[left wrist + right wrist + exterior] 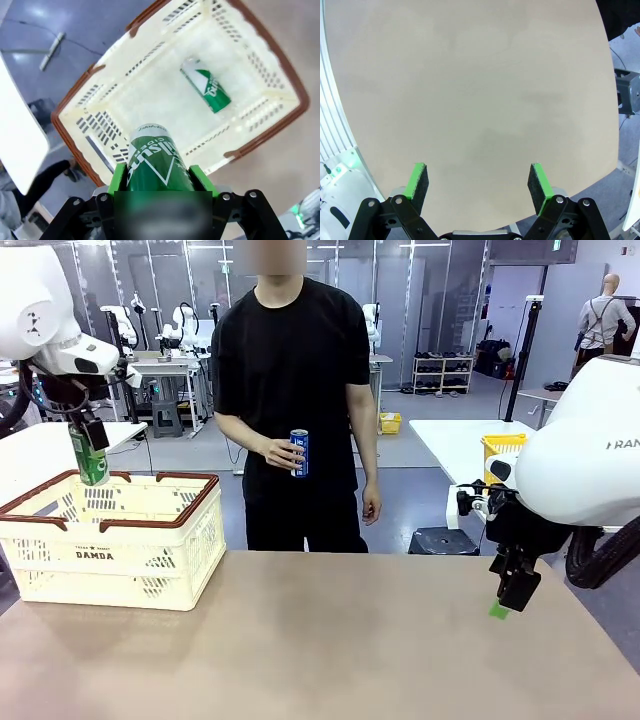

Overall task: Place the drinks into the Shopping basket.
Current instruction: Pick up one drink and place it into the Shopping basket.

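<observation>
My left gripper (90,455) is shut on a green drink can (89,462) and holds it upright above the far left part of the cream Shopping basket (112,550). In the left wrist view the held green can (156,162) sits between the green pads (119,177), over the open basket (270,65). A second green can (205,84) lies on its side on the basket floor. The person across the table holds a blue and white can (299,452) in one hand. My right gripper (510,590) hangs open over the table's right side, nothing between its fingers (418,182).
The tan table (350,650) stretches bare between the basket and my right arm. A bright yellow mesh basket (500,448) stands on another table at the back right. The person stands at the far edge, centre.
</observation>
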Action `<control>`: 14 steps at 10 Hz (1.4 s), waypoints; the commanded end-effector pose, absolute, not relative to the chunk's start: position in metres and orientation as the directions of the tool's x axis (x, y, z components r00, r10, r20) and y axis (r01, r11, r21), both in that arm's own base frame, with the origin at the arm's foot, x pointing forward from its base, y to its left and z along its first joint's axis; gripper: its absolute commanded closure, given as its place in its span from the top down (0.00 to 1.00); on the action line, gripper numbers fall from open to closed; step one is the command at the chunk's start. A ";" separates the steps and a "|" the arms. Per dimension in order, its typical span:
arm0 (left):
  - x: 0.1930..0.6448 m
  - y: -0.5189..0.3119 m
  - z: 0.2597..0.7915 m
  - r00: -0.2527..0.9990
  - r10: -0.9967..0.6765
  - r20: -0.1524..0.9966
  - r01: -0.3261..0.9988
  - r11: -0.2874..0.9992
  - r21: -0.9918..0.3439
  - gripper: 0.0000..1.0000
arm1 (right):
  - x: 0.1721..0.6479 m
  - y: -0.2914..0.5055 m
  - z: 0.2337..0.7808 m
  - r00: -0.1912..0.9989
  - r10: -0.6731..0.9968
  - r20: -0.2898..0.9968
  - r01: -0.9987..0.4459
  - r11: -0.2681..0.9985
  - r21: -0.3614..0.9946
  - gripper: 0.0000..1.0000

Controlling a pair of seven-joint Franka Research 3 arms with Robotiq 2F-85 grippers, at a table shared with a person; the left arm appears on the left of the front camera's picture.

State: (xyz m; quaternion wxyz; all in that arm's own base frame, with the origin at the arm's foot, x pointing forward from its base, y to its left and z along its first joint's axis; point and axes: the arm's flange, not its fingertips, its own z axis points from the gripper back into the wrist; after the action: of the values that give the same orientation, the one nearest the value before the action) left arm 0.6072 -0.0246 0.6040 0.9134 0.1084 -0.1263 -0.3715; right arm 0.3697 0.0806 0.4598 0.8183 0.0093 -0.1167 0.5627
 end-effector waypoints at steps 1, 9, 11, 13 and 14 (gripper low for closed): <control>0.622 -0.009 0.597 0.761 -0.606 0.229 0.562 0.794 0.234 0.61 | 0.370 0.081 0.461 0.342 0.919 0.194 -0.922 0.368 -0.118 1.00; 0.642 0.051 0.532 0.879 -0.412 0.241 0.407 0.911 0.073 0.61 | 0.370 0.081 0.461 0.342 0.919 0.194 -0.922 0.368 -0.118 1.00; 0.642 0.051 0.532 0.879 -0.412 0.241 0.407 0.911 0.073 0.61 | 0.370 0.081 0.461 0.342 0.919 0.194 -0.922 0.368 -0.118 1.00; 0.651 0.050 0.511 0.901 -0.375 0.219 0.366 0.927 0.081 0.61 | 0.370 0.081 0.461 0.342 0.919 0.194 -0.922 0.368 -0.118 1.00; 0.654 0.051 0.495 0.906 -0.365 0.213 0.349 0.930 0.113 0.61 | 0.370 0.081 0.461 0.342 0.919 0.194 -0.922 0.368 -0.118 1.00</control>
State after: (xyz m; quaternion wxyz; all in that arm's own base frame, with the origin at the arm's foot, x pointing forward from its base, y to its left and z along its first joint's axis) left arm 0.6497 0.0519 0.5060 0.9737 0.0115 -0.1104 -0.1990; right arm 0.3697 0.0806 0.4598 0.8183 0.0093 -0.1166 0.5628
